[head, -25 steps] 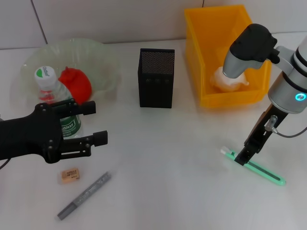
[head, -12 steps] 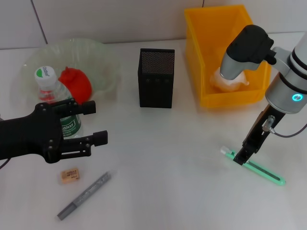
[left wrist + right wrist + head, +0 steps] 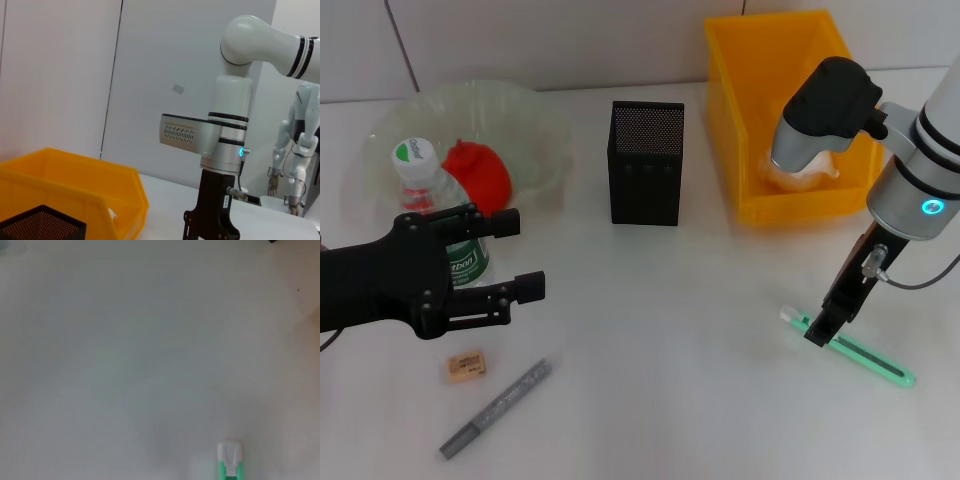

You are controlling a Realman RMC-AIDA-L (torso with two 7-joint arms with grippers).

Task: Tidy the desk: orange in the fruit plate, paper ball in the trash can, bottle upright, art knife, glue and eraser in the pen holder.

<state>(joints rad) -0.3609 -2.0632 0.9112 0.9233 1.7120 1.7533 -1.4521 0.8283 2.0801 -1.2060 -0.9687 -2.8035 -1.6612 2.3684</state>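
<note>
An orange-red fruit (image 3: 475,172) lies in the glass fruit plate (image 3: 535,115). The bottle (image 3: 420,180) stands upright at the plate's near rim, partly hidden by my open left gripper (image 3: 515,257), which hovers just in front of it. Nearer to me lie the eraser (image 3: 466,366) and a grey stick (image 3: 497,407). The paper ball (image 3: 800,170) sits in the yellow trash can (image 3: 725,100). My right gripper (image 3: 818,331) is down at the white-tipped end of a green stick (image 3: 855,350) (image 3: 229,456). The green stick is the art knife and the grey one the glue.
The black mesh pen holder (image 3: 646,162) (image 3: 40,225) stands at the middle back, between the plate and the can. The left wrist view shows the right arm (image 3: 227,145) beyond the yellow can (image 3: 75,185). A white wall closes the table's far edge.
My right arm has shifted slightly to the left over the green stick's end. The stick, the left arm and everything else have stayed put.
</note>
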